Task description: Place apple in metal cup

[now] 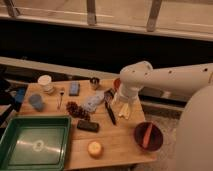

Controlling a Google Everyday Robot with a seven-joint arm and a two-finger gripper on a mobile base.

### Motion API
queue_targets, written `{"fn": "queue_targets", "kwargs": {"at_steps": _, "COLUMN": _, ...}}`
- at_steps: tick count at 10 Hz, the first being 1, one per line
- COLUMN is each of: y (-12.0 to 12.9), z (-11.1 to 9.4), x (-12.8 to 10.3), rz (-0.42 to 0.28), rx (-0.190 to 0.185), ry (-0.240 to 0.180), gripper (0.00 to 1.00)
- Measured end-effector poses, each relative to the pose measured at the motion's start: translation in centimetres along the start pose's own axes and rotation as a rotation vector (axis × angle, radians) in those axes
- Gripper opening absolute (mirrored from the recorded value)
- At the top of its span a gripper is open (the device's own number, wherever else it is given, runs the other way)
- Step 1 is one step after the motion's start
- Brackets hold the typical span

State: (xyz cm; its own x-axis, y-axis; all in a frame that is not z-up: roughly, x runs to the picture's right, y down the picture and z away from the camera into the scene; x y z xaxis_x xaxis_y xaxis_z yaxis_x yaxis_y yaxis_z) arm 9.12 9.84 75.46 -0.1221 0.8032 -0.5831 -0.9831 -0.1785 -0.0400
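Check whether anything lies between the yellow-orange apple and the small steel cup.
Yes: a black block and a pale grey-blue packet lie between the round yellow-orange apple and the shiny metal cup. The gripper hangs beside the packet.

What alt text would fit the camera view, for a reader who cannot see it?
A white robot arm reaches over a cluttered wooden table, with its gripper well above it near the back right. The apple lies near the front edge, apart from the metal cup at the back; a green tray sits front left.
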Motion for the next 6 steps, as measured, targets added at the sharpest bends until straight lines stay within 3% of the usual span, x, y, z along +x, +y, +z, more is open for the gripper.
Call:
{"fn": "queue_targets", "kwargs": {"at_steps": 2, "y": 1.4, "z": 1.0, "x": 3.0, "rz": -0.105, "rx": 0.002, "ry": 0.069, "gripper": 0.64}}
{"fn": "queue_targets", "kwargs": {"at_steps": 6, "y": 1.5, "z": 1.0, "x": 3.1, "rz": -0.113, "rx": 0.004, "ry": 0.071, "gripper": 0.64}}
